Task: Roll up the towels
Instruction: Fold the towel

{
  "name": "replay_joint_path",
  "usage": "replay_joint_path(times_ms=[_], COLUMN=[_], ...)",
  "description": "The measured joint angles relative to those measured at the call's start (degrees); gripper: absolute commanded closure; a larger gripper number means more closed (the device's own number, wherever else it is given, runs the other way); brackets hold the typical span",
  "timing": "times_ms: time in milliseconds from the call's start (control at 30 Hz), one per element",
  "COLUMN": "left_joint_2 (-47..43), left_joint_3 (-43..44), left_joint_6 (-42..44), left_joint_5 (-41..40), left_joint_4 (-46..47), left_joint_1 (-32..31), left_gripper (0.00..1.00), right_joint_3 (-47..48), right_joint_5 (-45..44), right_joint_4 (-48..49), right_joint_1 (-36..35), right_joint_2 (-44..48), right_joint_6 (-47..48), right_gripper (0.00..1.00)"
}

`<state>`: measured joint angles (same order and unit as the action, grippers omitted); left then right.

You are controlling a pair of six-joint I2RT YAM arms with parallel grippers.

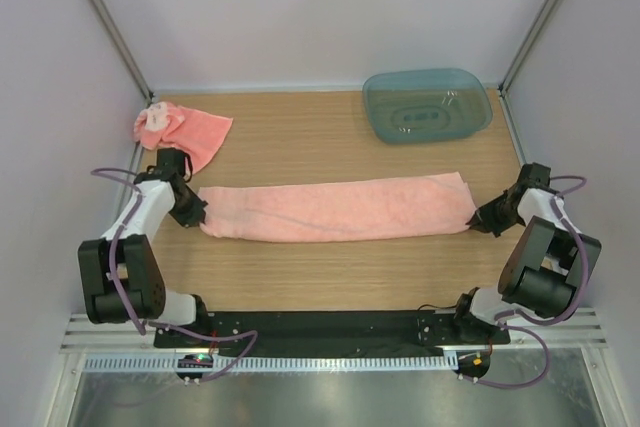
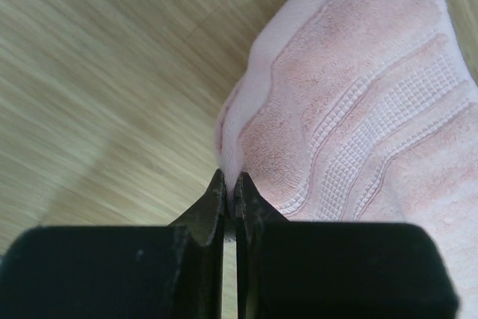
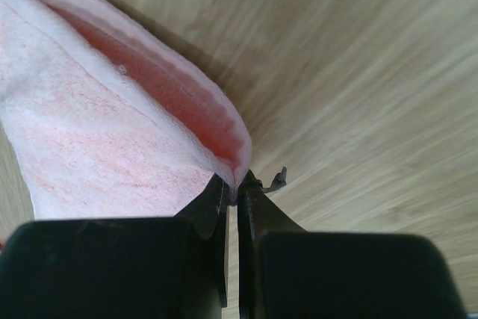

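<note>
Top external view, contents listed largest first.

1. Table (image 1: 330, 282): wood-grain top, carrying every item below.

2. Long towel (image 1: 335, 209): salmon-pink terry, folded lengthwise into a band. It lay flat across the middle of the table, one end at each arm. Not rolled.

3. Tub (image 1: 427, 105): translucent blue-green, at the far right, well apart from the band.

4. Crumpled towel (image 1: 183, 131): second pink cloth, bunched at the far left, near the left arm but touched by neither hand. Not rolled.

5. Left hand (image 2: 230, 184): jaws pressed almost together, pinching the left end of the long towel. In the left wrist view only a thin edge of cloth sat between the tips.

6. Right hand (image 3: 235, 186): jaws likewise nearly closed on the right end. In the right wrist view the folded layers gaped apart just above the tips, and whether both layers were caught could not be told.

Hazards, as judged:
- Both holds were shallow, so a pull along the band could strip the hem from either hand.
- If the right hand held one layer only, lifting would open the fold and spoil the band's width.
- Uneven tension between the arms would skew the band and give a coned roll.
- Sweeping the left end away from the arms risked snagging the crumpled towel.
</note>
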<state>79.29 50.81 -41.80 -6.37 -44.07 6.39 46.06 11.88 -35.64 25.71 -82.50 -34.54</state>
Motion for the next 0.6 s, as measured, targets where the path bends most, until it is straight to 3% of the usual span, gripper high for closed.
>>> replay_joint_path(times_ms=[233, 367, 400, 567, 600], left_joint_2=[5.14, 5.07, 5.05, 1.92, 0.85], left_joint_3=[4.72, 6.03, 5.84, 2.29, 1.97], left_joint_6=[0.07, 0.22, 0.22, -0.31, -0.52], left_joint_5=[0.37, -0.66, -1.05, -2.25, -2.36], left_joint_4=[1.88, 2.21, 2.08, 0.42, -0.31], left_joint_1=[-1.92, -4.35, -4.61, -4.68, -4.74], left_gripper=[1.0, 0.91, 0.81, 0.51, 0.4], right_joint_3=[-1.95, -2.01, -2.05, -2.21, -2.23], right_joint_5=[-0.22, -0.24, -0.22, -0.13, 0.0], right_joint_4=[0.55, 1.38, 1.53, 2.29, 2.36], right_joint_1=[2.73, 2.93, 2.97, 2.97, 2.97], right_joint_2=[0.31, 0.31, 0.31, 0.39, 0.42], right_joint_6=[0.0, 0.02, 0.02, 0.28, 0.48], right_gripper=[0.99, 0.99, 0.99, 0.99, 0.99])
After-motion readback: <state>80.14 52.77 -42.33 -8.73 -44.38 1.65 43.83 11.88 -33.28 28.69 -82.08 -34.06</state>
